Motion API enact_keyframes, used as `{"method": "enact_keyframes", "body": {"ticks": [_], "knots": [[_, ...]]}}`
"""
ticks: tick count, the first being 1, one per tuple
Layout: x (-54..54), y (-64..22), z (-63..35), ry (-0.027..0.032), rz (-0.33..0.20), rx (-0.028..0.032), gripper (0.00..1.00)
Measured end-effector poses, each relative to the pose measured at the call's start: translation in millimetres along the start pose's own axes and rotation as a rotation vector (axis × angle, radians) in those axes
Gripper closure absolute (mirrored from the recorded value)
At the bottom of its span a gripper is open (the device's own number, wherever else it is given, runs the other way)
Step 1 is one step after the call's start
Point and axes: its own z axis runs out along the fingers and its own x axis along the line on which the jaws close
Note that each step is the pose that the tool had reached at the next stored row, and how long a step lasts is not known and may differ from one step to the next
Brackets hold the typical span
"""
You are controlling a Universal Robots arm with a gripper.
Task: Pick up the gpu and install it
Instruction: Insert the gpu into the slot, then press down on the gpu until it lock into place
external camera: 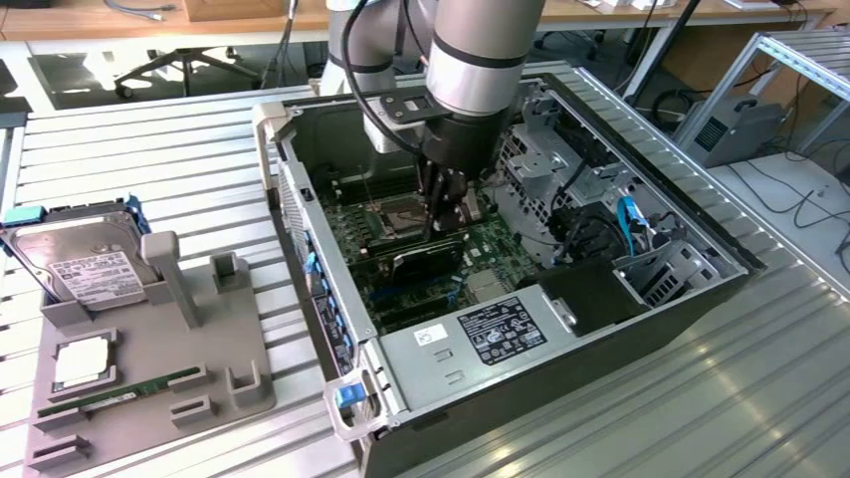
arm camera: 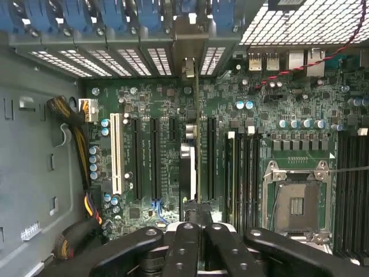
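The gpu (external camera: pixel 428 261) is a thin black card standing on edge on the green motherboard (external camera: pixel 499 244) inside the open computer case (external camera: pixel 664 189). In the wrist view the gpu (arm camera: pixel 196 144) is seen edge-on, its silver bracket against the rear slot openings. My gripper (external camera: pixel 445 227) reaches straight down into the case, shut, with its fingertips together at the card's upper edge. In the wrist view the gripper (arm camera: pixel 200 228) has its black fingers (arm camera: pixel 184 242) closed side by side over that edge. I cannot tell whether they pinch the card.
An open CPU socket (arm camera: pixel 297 202) and memory slots lie beside the card. Cables and drive cages crowd the case at the exterior view's right. At that view's left, a grey fixture (external camera: pixel 199 388) holds a hard drive (external camera: pixel 87 264), a CPU (external camera: pixel 83 360) and a green RAM stick (external camera: pixel 119 396).
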Motion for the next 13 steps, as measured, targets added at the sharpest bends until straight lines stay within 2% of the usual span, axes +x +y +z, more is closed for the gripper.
{"method": "enact_keyframes", "body": {"ticks": [13], "knots": [[-0.1, 0.2, 0.0, 0.0001, 0.000, -0.0001, 0.89]]}}
